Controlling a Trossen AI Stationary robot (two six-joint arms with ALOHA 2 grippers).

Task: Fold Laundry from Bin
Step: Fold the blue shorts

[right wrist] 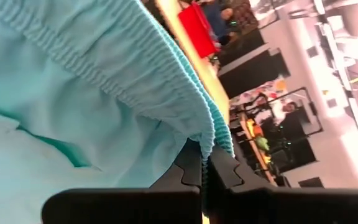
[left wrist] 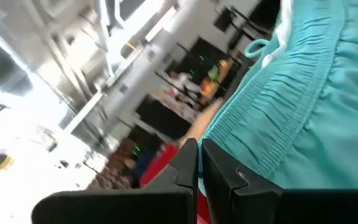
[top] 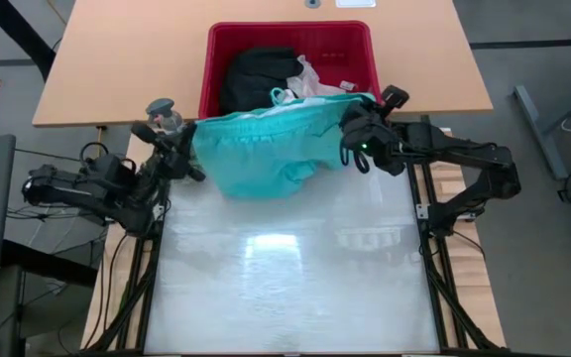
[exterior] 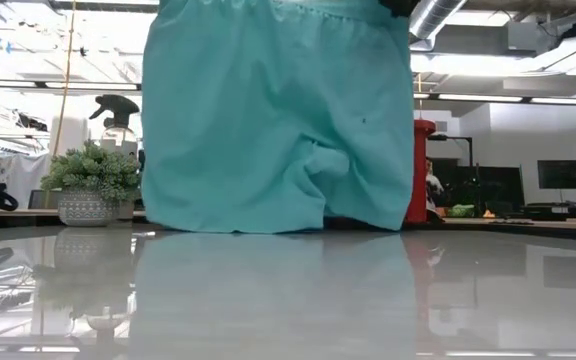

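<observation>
High view is showing the left end effector and right end effector each pinching a waistband end of the teal garment, which is hanging stretched between them at the worktop's far edge, just before the red bin holding black and white laundry.

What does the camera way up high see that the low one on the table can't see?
Only the high view shows the red bin with a black garment and white cloth still inside, plus the left gripper and right gripper, each shut on an end of the teal garment's waistband.

Only the low view shows the room behind and a potted plant.

Both show the teal garment hanging spread out, its lower edge at the glossy table.
</observation>
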